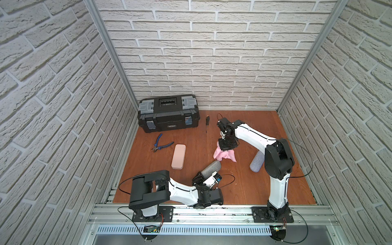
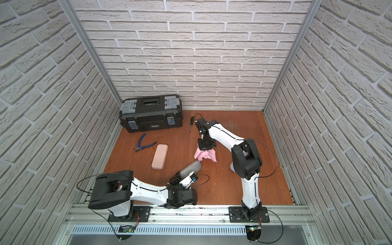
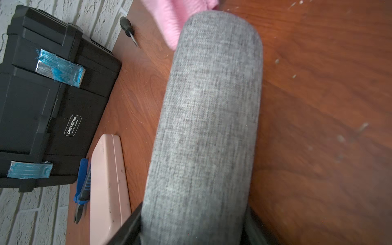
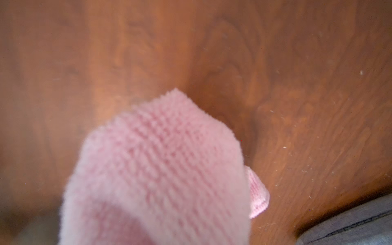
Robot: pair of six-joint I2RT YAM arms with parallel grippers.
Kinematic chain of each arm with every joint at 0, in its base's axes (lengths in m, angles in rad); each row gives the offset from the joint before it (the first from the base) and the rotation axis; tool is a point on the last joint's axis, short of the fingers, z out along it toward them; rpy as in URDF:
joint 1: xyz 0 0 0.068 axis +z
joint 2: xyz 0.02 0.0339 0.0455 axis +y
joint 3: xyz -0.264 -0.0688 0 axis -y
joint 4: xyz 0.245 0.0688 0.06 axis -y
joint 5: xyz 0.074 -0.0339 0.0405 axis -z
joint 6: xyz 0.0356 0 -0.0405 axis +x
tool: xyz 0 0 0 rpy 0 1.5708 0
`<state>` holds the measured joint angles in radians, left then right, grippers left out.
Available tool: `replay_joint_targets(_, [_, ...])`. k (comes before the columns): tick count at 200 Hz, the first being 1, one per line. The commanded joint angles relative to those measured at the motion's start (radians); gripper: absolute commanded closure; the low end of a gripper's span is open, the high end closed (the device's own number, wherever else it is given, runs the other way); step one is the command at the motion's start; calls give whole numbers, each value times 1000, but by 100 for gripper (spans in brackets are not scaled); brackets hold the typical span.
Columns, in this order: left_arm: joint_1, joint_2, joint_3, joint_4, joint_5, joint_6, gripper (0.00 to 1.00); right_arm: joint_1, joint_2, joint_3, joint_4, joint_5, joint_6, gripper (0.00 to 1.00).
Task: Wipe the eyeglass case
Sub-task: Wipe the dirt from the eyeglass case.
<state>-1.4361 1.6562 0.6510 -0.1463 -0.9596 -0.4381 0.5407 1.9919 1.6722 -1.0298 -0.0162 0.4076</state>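
Observation:
A grey fabric eyeglass case [image 1: 211,168] [image 2: 191,168] [image 3: 207,127] slants up off the wooden table, and my left gripper [image 1: 201,175] [image 2: 180,176] [image 3: 194,229] is shut on its near end. My right gripper [image 1: 226,149] [image 2: 205,148] points down, shut on a pink cloth [image 1: 222,156] [image 2: 203,156] [image 4: 161,169] that hangs bunched below it. The cloth [image 3: 167,21] sits just beyond the case's far end. Whether they touch I cannot tell. In the right wrist view the cloth hides the jaws.
A pink hard case [image 1: 178,156] [image 3: 108,180] lies flat to the left. Another grey case [image 1: 256,162] lies beside the right arm. Blue pliers [image 1: 161,145], a screwdriver [image 1: 207,123] and a black toolbox [image 1: 168,113] are at the back left.

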Motion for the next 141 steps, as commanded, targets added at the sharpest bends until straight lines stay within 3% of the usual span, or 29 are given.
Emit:
replay_joint_targets(1, [27, -63, -42, 56, 67, 22, 78, 124, -35, 13, -33, -151, 5, 98])
replay_joint_targets(21, [60, -101, -68, 98, 140, 22, 79, 150, -49, -110, 116, -409, 92, 98])
replay_joint_targets(37, [84, -108, -77, 106, 179, 13, 79, 116, -62, -225, 189, -460, 109, 98])
replay_joint_targets(55, [114, -114, -83, 106, 236, -2, 79, 4, -32, -278, 141, -364, 63, 98])
replay_joint_targets(74, [149, -131, -108, 139, 320, 3, 79, -53, -21, -208, 39, -39, -16, 98])
replay_joint_targets(83, [164, -144, -118, 145, 351, 9, 79, -51, 15, -152, 0, 54, -47, 98])
replay_joint_targets(117, [214, -166, -134, 154, 440, 1, 79, -4, 102, -22, -56, 58, -100, 98])
replay_joint_targets(141, [280, -190, -150, 165, 553, -40, 79, 36, 64, -115, -36, 74, -85, 98])
